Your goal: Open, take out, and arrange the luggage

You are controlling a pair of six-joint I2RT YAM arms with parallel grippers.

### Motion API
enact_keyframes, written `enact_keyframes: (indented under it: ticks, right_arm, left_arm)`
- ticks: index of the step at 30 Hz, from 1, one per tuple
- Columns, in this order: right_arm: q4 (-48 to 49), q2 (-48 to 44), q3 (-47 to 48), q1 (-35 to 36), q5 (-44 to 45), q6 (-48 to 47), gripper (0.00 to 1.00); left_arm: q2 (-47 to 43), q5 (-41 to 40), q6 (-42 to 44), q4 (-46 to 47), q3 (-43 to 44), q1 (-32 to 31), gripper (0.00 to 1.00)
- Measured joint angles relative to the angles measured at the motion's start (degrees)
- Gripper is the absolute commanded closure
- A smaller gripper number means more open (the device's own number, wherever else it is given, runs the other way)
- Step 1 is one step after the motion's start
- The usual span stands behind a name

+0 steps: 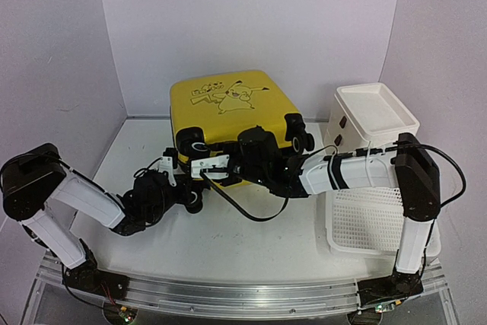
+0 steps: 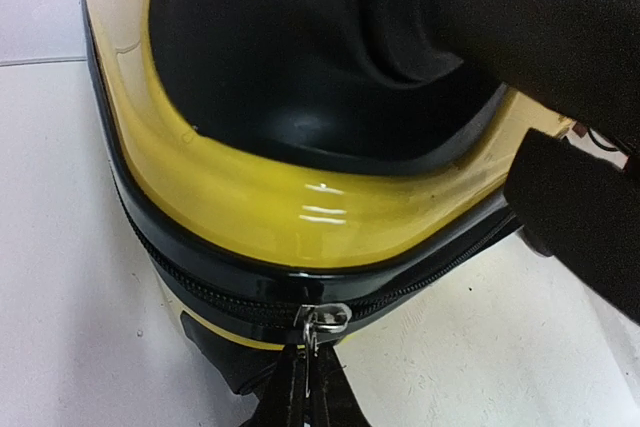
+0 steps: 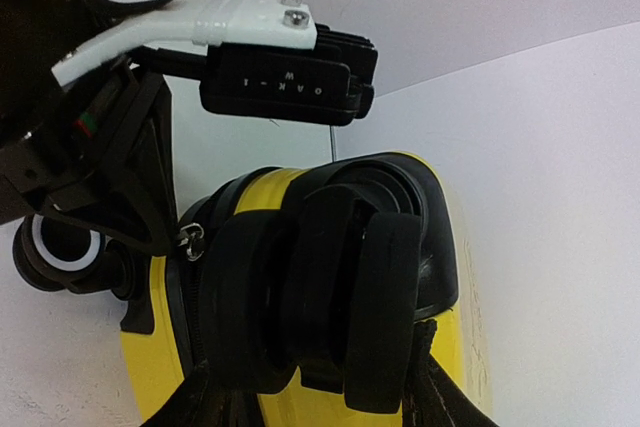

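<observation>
Left gripper (image 2: 308, 367): jaws pinched tight on the metal zipper pull (image 2: 322, 319). The pull sits on the black zipper band under a rounded corner of the luggage (image 1: 228, 108).
Zipper teeth look meshed on both sides of the pull.
Luggage: lies flat, lid with the Pikachu drawing facing up, at the middle of the table (image 1: 251, 241) toward its far edge. Lid down.
Right gripper (image 3: 318, 367): jaws about half-wide, one finger on each side of a black wheel (image 3: 370, 287) on the near side of the luggage, both fingers against it.
The left wrist camera is just beside this wheel in the right wrist view.
White cabinet (image 1: 373, 112): at the far right corner, just beside the luggage.
White perforated basket (image 1: 365, 218): at the near right corner, in front of the cabinet, under the right arm.
</observation>
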Motion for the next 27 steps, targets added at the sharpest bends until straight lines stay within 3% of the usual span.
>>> enact_keyframes:
  ticks: [5,16,20,27]
  right_arm:
    - [0.0,0.0,0.0,0.0,0.0,0.4,0.77]
    - [-0.2,0.0,0.1,-0.3,-0.5,0.6,0.8]
    - [-0.2,0.0,0.2,-0.3,-0.7,0.9,0.8]
    - [-0.7,0.0,0.5,-0.3,-1.1,1.2,0.8]
  left_arm:
    - [-1.2,4.8,-0.7,0.0,-1.0,2.6,0.99]
    - [-4.2,26.8,-4.2,-4.2,-1.2,14.5,1.0]
    - [-6.0,26.7,-5.7,-6.7,-1.2,21.2,1.0]
    - [-7.8,27.0,-7.4,-8.0,-1.9,21.7,1.0]
